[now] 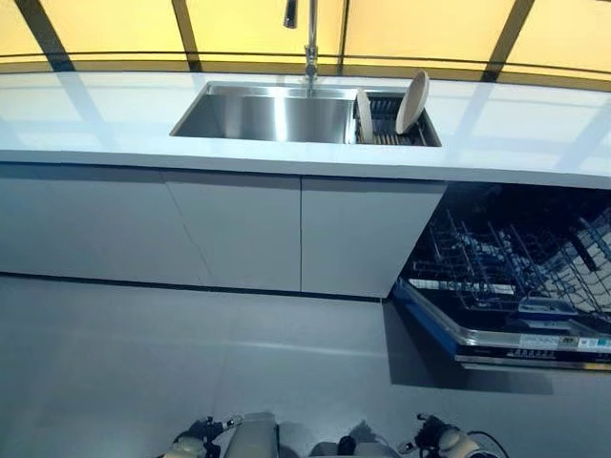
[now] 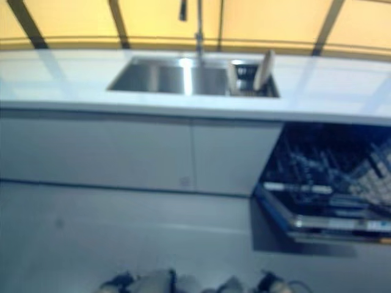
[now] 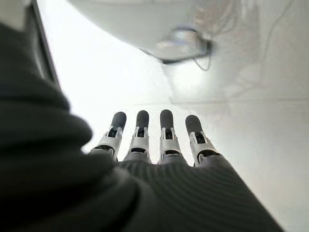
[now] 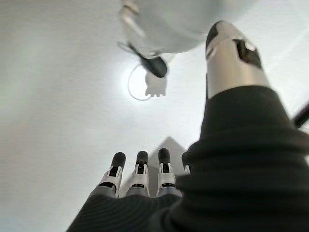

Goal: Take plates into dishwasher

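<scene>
Plates (image 1: 411,102) stand in sink rack, well apart from both hands.

I see warm yellow light from the far windows (image 1: 267,24), glare on the counter (image 1: 95,114), and my right eye view blurred

Cream plates (image 1: 412,101), steel sink (image 1: 267,114).

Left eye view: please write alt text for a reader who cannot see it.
Two plates stand upright in a rack at the right end of a steel sink. Below right, an open dishwasher shows its wire basket.
</scene>
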Tool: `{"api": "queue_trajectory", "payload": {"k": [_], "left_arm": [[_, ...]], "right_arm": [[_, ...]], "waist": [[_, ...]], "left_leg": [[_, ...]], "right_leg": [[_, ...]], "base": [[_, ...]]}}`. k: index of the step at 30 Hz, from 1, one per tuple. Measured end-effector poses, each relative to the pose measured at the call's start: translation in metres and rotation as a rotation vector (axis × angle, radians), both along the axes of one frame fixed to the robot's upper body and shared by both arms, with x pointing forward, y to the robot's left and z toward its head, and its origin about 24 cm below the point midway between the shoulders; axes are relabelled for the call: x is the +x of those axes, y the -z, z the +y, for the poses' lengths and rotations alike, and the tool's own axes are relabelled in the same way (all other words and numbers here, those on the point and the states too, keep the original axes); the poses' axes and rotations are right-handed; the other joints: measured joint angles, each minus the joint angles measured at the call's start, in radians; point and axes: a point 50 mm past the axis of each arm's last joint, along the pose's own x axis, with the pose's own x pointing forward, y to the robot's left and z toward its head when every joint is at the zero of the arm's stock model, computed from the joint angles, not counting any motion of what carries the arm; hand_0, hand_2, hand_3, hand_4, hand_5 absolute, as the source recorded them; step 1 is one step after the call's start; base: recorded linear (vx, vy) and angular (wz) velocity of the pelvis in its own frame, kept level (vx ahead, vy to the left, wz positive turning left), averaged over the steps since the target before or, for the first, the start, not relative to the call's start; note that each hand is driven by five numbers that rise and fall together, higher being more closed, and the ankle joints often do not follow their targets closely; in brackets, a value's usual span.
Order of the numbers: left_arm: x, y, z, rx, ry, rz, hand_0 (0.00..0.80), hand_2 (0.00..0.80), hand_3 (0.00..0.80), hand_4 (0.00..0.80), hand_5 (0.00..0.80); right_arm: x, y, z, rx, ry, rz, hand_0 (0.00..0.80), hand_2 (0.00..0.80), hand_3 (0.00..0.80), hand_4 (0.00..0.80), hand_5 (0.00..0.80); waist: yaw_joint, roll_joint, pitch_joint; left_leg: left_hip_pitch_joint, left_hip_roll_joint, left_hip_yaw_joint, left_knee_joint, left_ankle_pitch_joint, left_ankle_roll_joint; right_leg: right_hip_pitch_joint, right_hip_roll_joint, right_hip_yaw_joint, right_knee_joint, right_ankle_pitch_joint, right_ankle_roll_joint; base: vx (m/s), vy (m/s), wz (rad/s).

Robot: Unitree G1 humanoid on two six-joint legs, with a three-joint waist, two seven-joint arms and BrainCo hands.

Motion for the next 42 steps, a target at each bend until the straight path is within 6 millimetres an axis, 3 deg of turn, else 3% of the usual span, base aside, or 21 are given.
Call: {"api": "queue_trajectory", "payload": {"k": [1,2,3,4,5,8,9,12,15,20,24,26,28,29,30,32,34,36,38,40,42], "left_arm": [[0.002,-0.003,0.009,0.02,-0.003,-0.022,0.0,0.0,0.0,0.0,0.0],[-0.003,-0.004,0.017,0.039,-0.007,-0.022,0.0,0.0,0.0,0.0,0.0],[-0.008,-0.007,0.033,0.077,-0.029,-0.006,0.0,0.0,0.0,0.0,0.0],[-0.008,-0.005,0.028,0.067,-0.062,0.005,0.0,0.0,0.0,0.0,0.0],[-0.007,-0.003,0.021,0.046,-0.069,0.0,0.0,0.0,0.0,0.0,0.0],[-0.009,-0.002,0.019,0.04,-0.07,0.006,0.0,0.0,0.0,0.0,0.0],[-0.01,-0.002,0.019,0.04,-0.063,0.011,0.0,0.0,0.0,0.0,0.0],[-0.002,-0.004,0.022,0.045,-0.048,-0.012,0.0,0.0,0.0,0.0,0.0],[0.007,-0.007,0.023,0.038,-0.029,-0.032,0.0,0.0,0.0,0.0,0.0],[0.021,-0.01,0.023,0.033,-0.017,-0.068,0.0,0.0,0.0,0.0,0.0],[0.017,-0.009,0.024,0.037,-0.018,-0.054,0.0,0.0,0.0,0.0,0.0],[0.016,-0.009,0.023,0.045,0.02,-0.041,0.0,0.0,0.0,0.0,0.0],[0.013,-0.008,0.025,0.061,0.08,-0.015,0.0,0.0,0.0,0.0,0.0],[0.013,-0.008,0.026,0.067,0.098,-0.006,0.0,0.0,0.0,0.0,0.0],[0.012,-0.008,0.026,0.068,0.098,-0.003,0.0,0.0,0.0,0.0,0.0],[0.014,-0.008,0.025,0.068,0.117,0.0,0.0,0.0,0.0,0.0,0.0],[0.014,-0.008,0.026,0.067,0.112,0.008,0.0,0.0,0.0,0.0,0.0],[0.008,-0.006,0.026,0.069,0.104,0.026,0.0,0.0,0.0,0.0,0.0],[0.0,-0.004,0.025,0.068,0.091,0.044,0.0,0.0,0.0,0.0,0.0],[-0.01,-0.002,0.026,0.063,0.077,0.059,0.0,0.0,0.0,0.0,0.0],[-0.013,-0.001,0.024,0.054,0.071,0.065,0.0,0.0,0.0,0.0,0.0]], "right_arm": [[-0.005,0.004,0.01,0.021,0.017,0.028,0.0,0.0,0.0,0.0,0.0],[-0.008,0.008,0.02,0.049,0.018,0.035,0.0,0.0,0.0,0.0,0.0],[-0.006,0.009,0.028,0.071,0.015,0.027,0.0,0.0,0.0,0.0,0.0],[-0.007,0.008,0.026,0.066,0.025,0.023,0.0,0.0,0.0,0.0,0.0],[-0.006,0.007,0.021,0.055,0.033,0.026,0.0,0.0,0.0,0.0,0.0],[-0.008,0.007,0.018,0.053,0.025,0.037,0.0,0.0,0.0,0.0,0.0],[-0.012,0.008,0.02,0.061,0.026,0.044,0.0,0.0,0.0,0.0,0.0],[-0.009,0.009,0.029,0.086,0.018,0.026,0.0,0.0,0.0,0.0,0.0],[0.006,0.007,0.035,0.104,0.003,-0.018,0.0,0.0,0.0,0.0,0.0],[0.017,0.005,0.04,0.109,-0.008,-0.044,0.0,0.0,0.0,0.0,0.0],[0.012,0.006,0.04,0.108,-0.011,-0.036,0.0,0.0,0.0,0.0,0.0],[0.012,0.006,0.04,0.114,-0.019,-0.048,0.0,0.0,0.0,0.0,0.0],[0.018,0.004,0.044,0.128,-0.037,-0.097,0.0,0.0,0.0,0.0,0.0],[0.02,0.003,0.045,0.134,-0.045,-0.121,0.0,0.0,0.0,0.0,0.0],[0.024,0.002,0.047,0.138,-0.051,-0.141,0.0,0.0,0.0,0.0,0.0],[0.03,-0.001,0.051,0.148,-0.062,-0.183,0.0,0.0,0.0,0.0,0.0],[0.036,-0.003,0.054,0.162,-0.07,-0.219,0.0,0.0,0.0,0.0,0.0],[0.032,-0.002,0.052,0.159,-0.053,-0.218,0.0,0.0,0.0,0.0,0.0],[0.031,-0.002,0.051,0.156,-0.049,-0.22,0.0,0.0,0.0,0.0,0.0],[0.027,-0.001,0.051,0.154,-0.045,-0.209,0.0,0.0,0.0,0.0,0.0],[0.025,-0.001,0.046,0.145,-0.03,-0.207,0.0,0.0,0.0,0.0,0.0]], "waist": [[0.042,-0.019,0.009],[0.044,-0.06,0.005],[0.04,-0.119,-0.002],[0.012,-0.104,0.005],[0.022,-0.114,0.004],[0.028,-0.081,0.012],[0.033,-0.074,0.009],[0.035,-0.107,-0.012],[0.04,-0.13,-0.022],[0.036,-0.172,-0.053],[0.037,-0.158,-0.081],[0.032,-0.137,-0.092],[0.005,-0.122,-0.091],[-0.011,-0.111,-0.088],[-0.018,-0.101,-0.085],[-0.025,-0.098,-0.086],[-0.064,-0.103,-0.081],[-0.092,-0.113,-0.077],[-0.102,-0.124,-0.074],[-0.099,-0.151,-0.09],[-0.101,-0.146,-0.097]], "left_leg": [[0.038,0.012,0.002,-0.015,0.09,0.028],[0.046,0.002,0.026,-0.016,0.088,0.029],[0.024,-0.031,0.048,0.013,0.091,0.041],[0.0,-0.021,0.044,0.038,0.085,0.055],[-0.008,-0.031,0.057,-0.007,0.089,0.055],[-0.009,-0.039,0.042,-0.05,0.108,0.079],[-0.006,-0.046,0.042,-0.033,0.145,0.091],[0.025,-0.101,0.071,-0.041,0.148,0.121],[0.074,-0.114,0.073,-0.071,0.124,0.145],[0.095,-0.147,0.067,-0.052,0.059,0.16],[0.098,-0.169,0.051,-0.038,0.029,0.18],[0.113,-0.173,0.031,-0.052,0.023,0.196],[0.164,-0.18,-0.013,-0.096,0.032,0.219],[0.19,-0.179,-0.037,-0.115,0.036,0.224],[0.209,-0.174,-0.042,-0.13,0.037,0.225],[0.226,-0.164,-0.05,-0.158,0.033,0.222],[0.235,-0.163,-0.076,-0.171,0.031,0.217],[0.263,-0.167,-0.099,-0.181,0.013,0.212],[0.312,-0.166,-0.106,-0.166,-0.028,0.207],[0.362,-0.174,-0.117,-0.147,-0.079,0.186],[0.378,-0.151,-0.123,-0.112,-0.131,0.16]], "right_leg": [[-0.035,0.037,0.011,0.228,-0.076,0.007],[-0.022,0.033,0.03,0.252,-0.132,-0.001],[0.03,0.015,0.05,0.151,-0.2,-0.038],[0.065,0.027,0.029,0.099,-0.188,-0.044],[0.088,0.019,0.045,0.053,-0.152,-0.04],[0.17,0.017,0.057,-0.027,-0.134,-0.03],[0.215,0.006,0.061,-0.067,-0.138,-0.024],[0.25,-0.057,0.059,-0.094,-0.146,0.012],[0.276,-0.076,0.054,-0.09,-0.102,0.08],[0.28,-0.103,0.034,-0.047,-0.101,0.078],[0.248,-0.113,0.013,0.054,-0.105,0.077],[0.186,-0.11,0.0,0.199,-0.104,0.077],[0.058,-0.114,-0.007,0.484,-0.078,0.077],[0.01,-0.112,-0.018,0.53,-0.126,0.075],[-0.036,-0.114,-0.027,0.511,-0.154,0.076],[-0.136,-0.117,-0.028,0.342,-0.158,0.08],[-0.215,-0.129,-0.018,0.07,-0.054,0.124],[-0.266,-0.142,-0.015,-0.095,0.082,0.143],[-0.278,-0.152,-0.028,-0.087,0.141,0.115],[-0.236,-0.155,-0.033,-0.066,0.149,0.112],[-0.203,-0.138,-0.056,-0.078,0.254,0.059]], "base": [[0.341,0.125,-0.76],[0.317,0.151,-0.74],[0.29,0.138,-0.02],[0.397,0.134,0.16],[0.42,0.11,0.18],[0.352,0.059,-0.1],[0.279,0.047,-0.05],[0.263,0.066,-0.08],[0.252,0.107,-0.08],[0.224,0.162,0.01],[0.256,0.159,0.16],[0.308,0.12,0.31],[0.33,0.013,0.44],[0.31,-0.105,0.51],[0.309,-0.166,0.41],[0.385,-0.244,0.16],[0.381,-0.232,0.32],[0.317,-0.202,0.36],[0.246,-0.176,0.2],[0.192,-0.123,0.12],[0.2,-0.115,0.32]]}}
